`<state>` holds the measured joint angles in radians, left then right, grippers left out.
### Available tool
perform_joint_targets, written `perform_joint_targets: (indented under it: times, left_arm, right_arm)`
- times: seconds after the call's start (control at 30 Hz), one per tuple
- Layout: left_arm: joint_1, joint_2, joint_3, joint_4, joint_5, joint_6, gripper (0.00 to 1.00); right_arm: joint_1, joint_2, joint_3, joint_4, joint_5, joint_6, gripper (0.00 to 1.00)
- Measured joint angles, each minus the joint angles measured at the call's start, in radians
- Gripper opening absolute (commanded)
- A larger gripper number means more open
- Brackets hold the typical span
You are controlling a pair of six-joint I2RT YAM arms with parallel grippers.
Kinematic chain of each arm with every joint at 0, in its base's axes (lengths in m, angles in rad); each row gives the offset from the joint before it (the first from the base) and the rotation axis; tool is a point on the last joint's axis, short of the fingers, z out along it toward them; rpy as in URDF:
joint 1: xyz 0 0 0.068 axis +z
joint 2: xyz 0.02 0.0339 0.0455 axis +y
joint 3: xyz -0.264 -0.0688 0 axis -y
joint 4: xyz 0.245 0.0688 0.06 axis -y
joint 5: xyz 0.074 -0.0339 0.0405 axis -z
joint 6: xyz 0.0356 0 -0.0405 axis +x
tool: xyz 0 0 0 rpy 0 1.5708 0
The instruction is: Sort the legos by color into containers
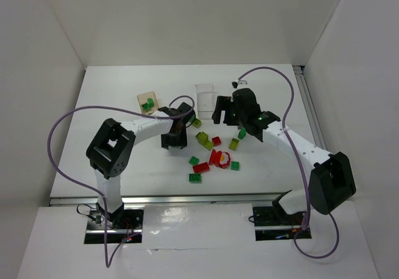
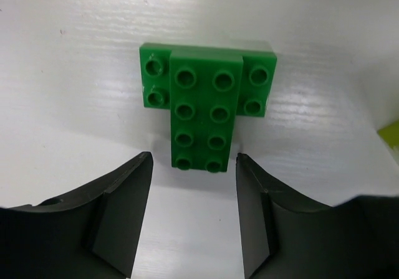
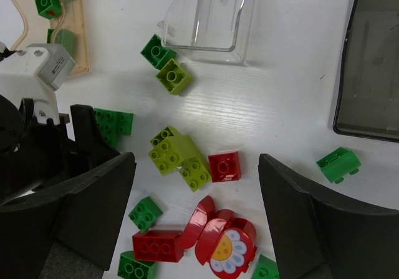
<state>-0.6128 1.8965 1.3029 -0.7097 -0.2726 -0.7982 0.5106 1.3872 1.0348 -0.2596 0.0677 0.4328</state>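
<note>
The left claw [image 2: 193,176] is standing released, its fingers apart. The near end of a dark green T-shaped lego pair [image 2: 209,104] is lying just between the fingertips, with a gap on either side, flat on the white worktop [image 2: 75,104]. The right claw [image 3: 196,167] is hanging wide open over the loose pile, grasping nothing. Yellow-green bricks [image 3: 177,154] and a red brick [image 3: 224,165] are lying between its fingers, and a red flower piece [image 3: 227,248] is lying nearer its palm. Beyond its tips the clear bin [image 3: 206,48] is sitting. The smoky grey bin [image 3: 374,73] is sitting off to the right, and the orange-tan bin [image 3: 81,55], with green legos [image 3: 47,2] inside, to the left.
</note>
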Motion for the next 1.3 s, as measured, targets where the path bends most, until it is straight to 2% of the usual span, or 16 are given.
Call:
perform_joint_targets:
  times: [0.13, 0.17, 0.23, 0.27, 0.37, 0.4, 0.47, 0.53, 0.67, 0.97, 1.1, 1.3]
  left_arm:
    - [0.016, 0.023, 0.016, 0.008, -0.012, -0.013, 0.64]
    - [0.021, 0.027, 0.019, 0.015, -0.014, -0.013, 0.57]
    - [0.029, 0.034, 0.028, 0.024, -0.014, -0.012, 0.50]
    - [0.030, 0.038, 0.031, 0.031, -0.012, -0.010, 0.43]
    - [0.035, 0.040, 0.035, 0.043, -0.011, 0.006, 0.30]
    - [0.035, 0.041, 0.037, 0.045, -0.011, 0.009, 0.22]
    - [0.035, 0.042, 0.039, 0.047, -0.010, 0.011, 0.15]
    - [0.039, 0.041, 0.039, 0.046, -0.010, 0.019, 0.00]
    - [0.054, -0.004, 0.037, 0.031, 0.038, 0.087, 0.00]
    - [0.126, -0.351, 0.033, 0.077, 0.198, 0.267, 0.00]
    - [0.125, -0.353, 0.032, 0.093, 0.236, 0.294, 0.00]
    - [0.128, -0.348, 0.006, 0.115, 0.293, 0.302, 0.00]
  right_arm:
    - [0.000, -0.002, 0.000, -0.005, 0.000, -0.004, 0.87]
    - [0.000, -0.003, 0.000, -0.006, 0.000, -0.004, 0.87]
    - [0.000, -0.004, 0.000, -0.009, 0.000, -0.004, 0.87]
    - [0.000, -0.004, -0.001, -0.010, 0.000, -0.004, 0.87]
    - [0.000, -0.004, -0.001, -0.012, 0.000, -0.004, 0.87]
    - [0.000, -0.004, -0.001, -0.013, 0.000, -0.004, 0.87]
    - [0.000, -0.004, -0.001, -0.013, 0.000, -0.004, 0.87]
    - [0.000, -0.004, -0.001, -0.016, 0.000, -0.004, 0.87]
    - [-0.014, -0.004, -0.001, -0.018, -0.064, -0.005, 0.87]
    - [-0.098, -0.001, -0.012, 0.079, -0.452, 0.048, 0.83]
    - [-0.084, 0.023, -0.037, 0.193, -0.558, 0.134, 0.83]
    - [-0.050, 0.129, -0.024, 0.306, -0.621, 0.229, 0.78]
